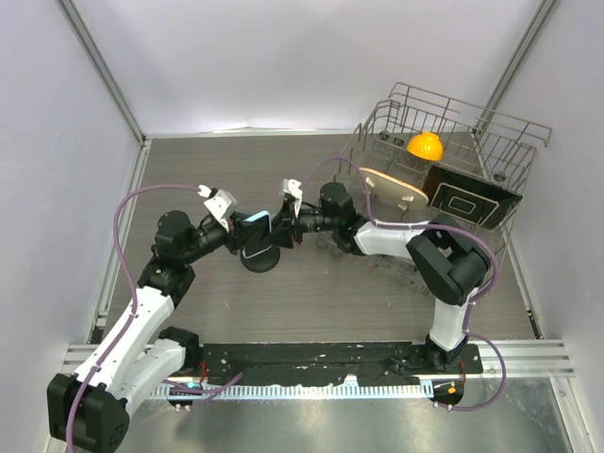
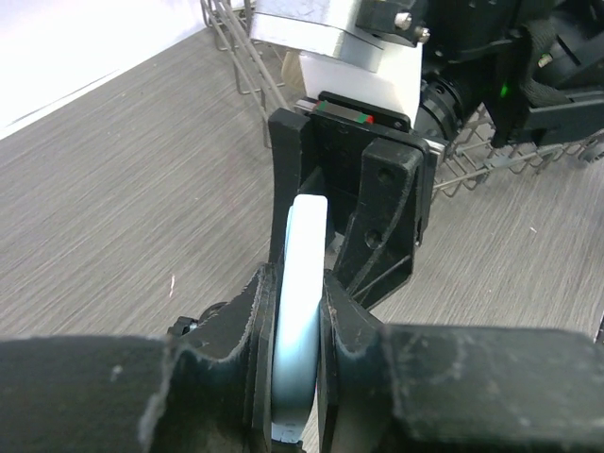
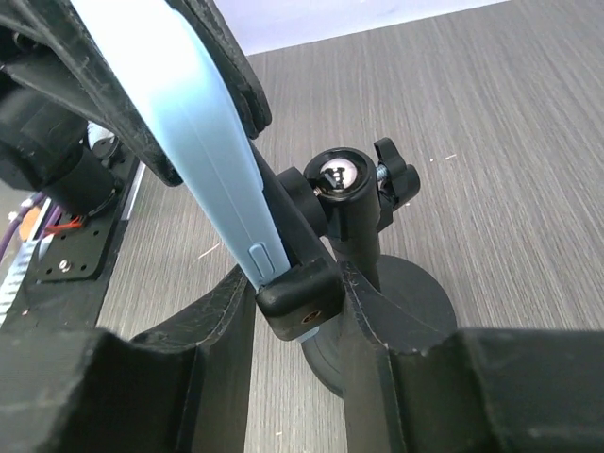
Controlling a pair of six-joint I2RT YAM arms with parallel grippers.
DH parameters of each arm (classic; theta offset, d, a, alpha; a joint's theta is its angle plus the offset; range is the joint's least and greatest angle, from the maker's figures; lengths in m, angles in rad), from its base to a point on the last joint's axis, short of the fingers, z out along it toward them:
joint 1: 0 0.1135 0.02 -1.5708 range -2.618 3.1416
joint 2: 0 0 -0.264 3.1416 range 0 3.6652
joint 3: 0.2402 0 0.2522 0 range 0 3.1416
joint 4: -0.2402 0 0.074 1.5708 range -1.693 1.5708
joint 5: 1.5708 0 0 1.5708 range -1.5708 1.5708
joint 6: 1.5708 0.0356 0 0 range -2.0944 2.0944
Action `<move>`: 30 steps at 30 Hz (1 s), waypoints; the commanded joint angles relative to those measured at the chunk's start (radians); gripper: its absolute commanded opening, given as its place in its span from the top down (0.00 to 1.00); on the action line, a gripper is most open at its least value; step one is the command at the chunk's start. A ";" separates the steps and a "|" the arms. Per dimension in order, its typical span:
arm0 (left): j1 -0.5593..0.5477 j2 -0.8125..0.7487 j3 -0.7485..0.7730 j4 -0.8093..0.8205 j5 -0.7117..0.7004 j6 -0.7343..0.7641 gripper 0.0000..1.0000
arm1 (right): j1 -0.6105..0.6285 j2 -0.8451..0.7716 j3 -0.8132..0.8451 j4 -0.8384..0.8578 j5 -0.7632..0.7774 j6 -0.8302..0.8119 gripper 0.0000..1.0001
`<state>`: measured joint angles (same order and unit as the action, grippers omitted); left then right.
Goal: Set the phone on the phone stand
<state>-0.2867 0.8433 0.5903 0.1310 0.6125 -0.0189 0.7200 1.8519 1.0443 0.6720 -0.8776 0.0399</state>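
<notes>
The phone [image 1: 255, 230], with its light blue case edge, is held on edge between the fingers of my left gripper [image 1: 238, 232], which is shut on it. In the left wrist view the phone [image 2: 302, 302] stands upright in my gripper [image 2: 302, 330], and its far end is in front of my black right gripper. The phone stand [image 1: 260, 257] rests on its round disc base. In the right wrist view my right gripper [image 3: 297, 307] is closed around the stand's cradle lip [image 3: 300, 293], where the phone's lower end [image 3: 203, 160] rests. The post and ball joint [image 3: 344, 184] rise behind it.
A wire dish rack [image 1: 491, 127] stands at the back right. It holds an orange round object [image 1: 425, 146], a light wooden piece [image 1: 394, 189] and a dark board with a white outline [image 1: 467, 200]. A black rail [image 1: 321, 360] runs along the near edge.
</notes>
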 commanded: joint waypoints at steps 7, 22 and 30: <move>0.004 -0.023 -0.010 0.159 -0.197 -0.084 1.00 | 0.038 -0.054 -0.035 0.265 0.324 0.115 0.41; 0.004 -0.004 0.008 0.139 -0.264 -0.101 1.00 | -0.151 -0.255 -0.205 0.248 0.331 0.124 0.23; 0.004 0.031 0.034 0.173 -0.091 -0.124 1.00 | -0.160 -0.218 -0.162 0.254 0.150 0.163 0.25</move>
<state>-0.2863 0.8589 0.5735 0.2024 0.4046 -0.1314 0.5594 1.6241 0.8398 0.8669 -0.5774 0.1738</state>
